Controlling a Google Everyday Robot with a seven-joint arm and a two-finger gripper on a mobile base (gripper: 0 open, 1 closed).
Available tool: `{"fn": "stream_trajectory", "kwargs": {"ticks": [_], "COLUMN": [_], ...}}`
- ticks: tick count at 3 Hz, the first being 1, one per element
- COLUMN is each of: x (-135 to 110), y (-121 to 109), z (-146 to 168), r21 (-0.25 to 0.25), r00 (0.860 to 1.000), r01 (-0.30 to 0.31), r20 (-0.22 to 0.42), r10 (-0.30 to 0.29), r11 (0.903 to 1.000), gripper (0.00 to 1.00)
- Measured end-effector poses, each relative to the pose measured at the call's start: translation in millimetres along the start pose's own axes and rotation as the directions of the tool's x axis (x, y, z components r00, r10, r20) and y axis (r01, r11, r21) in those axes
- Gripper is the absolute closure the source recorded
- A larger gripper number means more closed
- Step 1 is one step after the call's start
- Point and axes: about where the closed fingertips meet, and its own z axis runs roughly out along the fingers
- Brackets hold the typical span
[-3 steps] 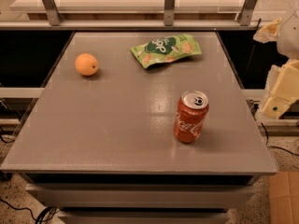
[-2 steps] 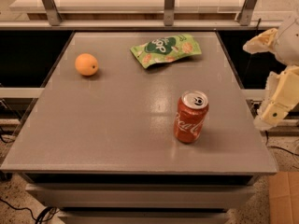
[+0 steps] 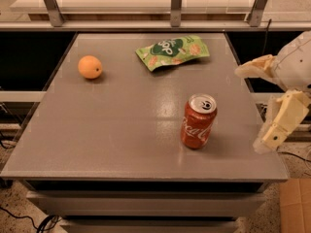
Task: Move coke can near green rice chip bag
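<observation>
The red coke can (image 3: 198, 121) stands upright on the grey table (image 3: 121, 130), right of centre near the front. The green rice chip bag (image 3: 172, 51) lies flat at the back of the table, well behind the can. My gripper (image 3: 260, 106) is at the right edge of the view, beside the table's right side and to the right of the can. Its two cream fingers (image 3: 282, 120) are spread wide apart, with nothing between them.
A round orange fruit (image 3: 90, 66) sits at the back left of the table. A metal rail with posts (image 3: 175, 6) runs behind the table. A cardboard box corner (image 3: 295, 205) shows at the bottom right on the floor.
My gripper has moved leftward into view, toward the table's right side and the can. The can, bag and orange have not moved.
</observation>
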Motion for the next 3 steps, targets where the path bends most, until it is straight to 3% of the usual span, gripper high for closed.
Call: {"fn": "stream_trajectory", "kwargs": {"ticks": [1,3], "x": [-4.3,-20.5], "y": [6.0,5.6], "z": [23.7,60.1], "r21": [-0.039,-0.102], "r00": [0.996,0.969], "r01": [-0.013,-0.02], "r20": [0.087,0.244], "r10": [0.016,0.044], "r11": [0.9992,0.9946], "gripper": [0.0,0.0]}}
